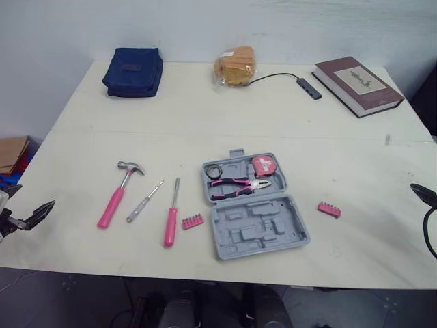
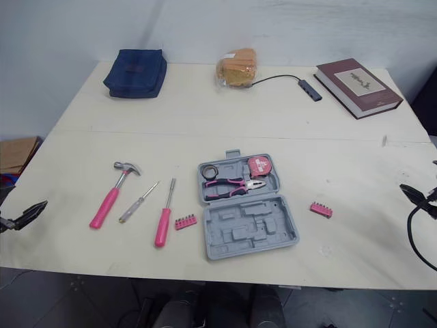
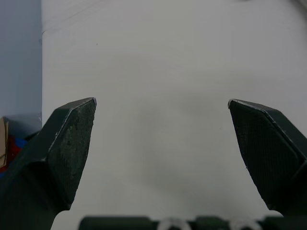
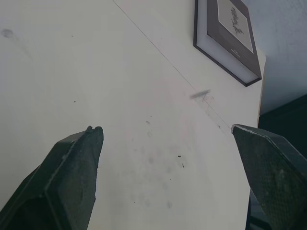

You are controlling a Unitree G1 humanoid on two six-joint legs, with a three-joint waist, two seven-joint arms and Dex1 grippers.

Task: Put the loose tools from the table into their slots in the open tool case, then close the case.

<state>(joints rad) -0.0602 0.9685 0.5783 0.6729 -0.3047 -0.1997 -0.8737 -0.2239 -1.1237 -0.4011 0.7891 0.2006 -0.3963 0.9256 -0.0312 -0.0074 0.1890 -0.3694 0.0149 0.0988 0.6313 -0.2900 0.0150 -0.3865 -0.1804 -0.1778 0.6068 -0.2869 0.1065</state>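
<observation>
Hovering spread, empty, left pincer [image 3: 162, 101] and right pincer [image 4: 165, 128] flank open grey plastic tool case [image 1: 263, 232] lying between them, ready for pickup; pink-handled hammer [image 1: 117, 195] nearest left pincer, pink bit strip [image 1: 328, 209] nearest right.

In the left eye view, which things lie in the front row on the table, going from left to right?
hammer, slim screwdriver, pink-handled screwdriver, pink bit strip, open tool case, second pink bit strip

No readable text on the tool case [image 1: 263, 229] or book [image 1: 358, 85].
</observation>
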